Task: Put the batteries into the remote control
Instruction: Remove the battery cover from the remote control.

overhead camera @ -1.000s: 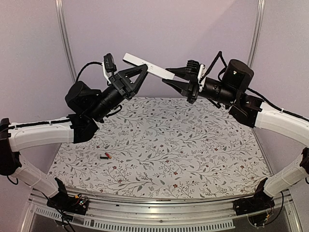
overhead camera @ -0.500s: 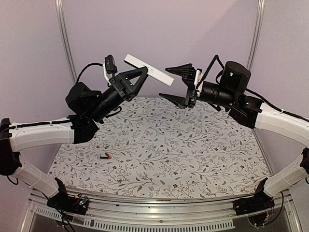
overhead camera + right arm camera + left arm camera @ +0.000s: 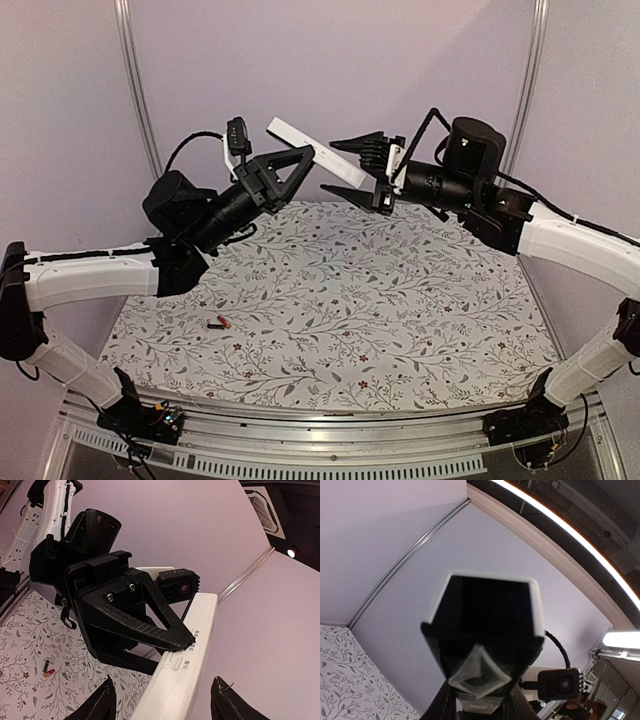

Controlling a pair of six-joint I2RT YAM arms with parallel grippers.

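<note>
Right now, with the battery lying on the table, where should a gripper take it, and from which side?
Take the battery across its middle, coming straight down from above. It lies flat on the table, long axis roughly left-right in the top view, so squeeze it front-to-back.

Table (image 3: 400, 300): floral-print cloth | behind table: plain lilac walls (image 3: 380, 60), two metal posts (image 3: 137, 90) | above table: lit ceiling strip (image 3: 580, 538) | table's near edge: aluminium rail (image 3: 330, 452)

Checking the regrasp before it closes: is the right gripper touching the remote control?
Apart. In the right wrist view the right gripper stands open, its fingers on either side of the remote control, with background showing in both gaps.
</note>
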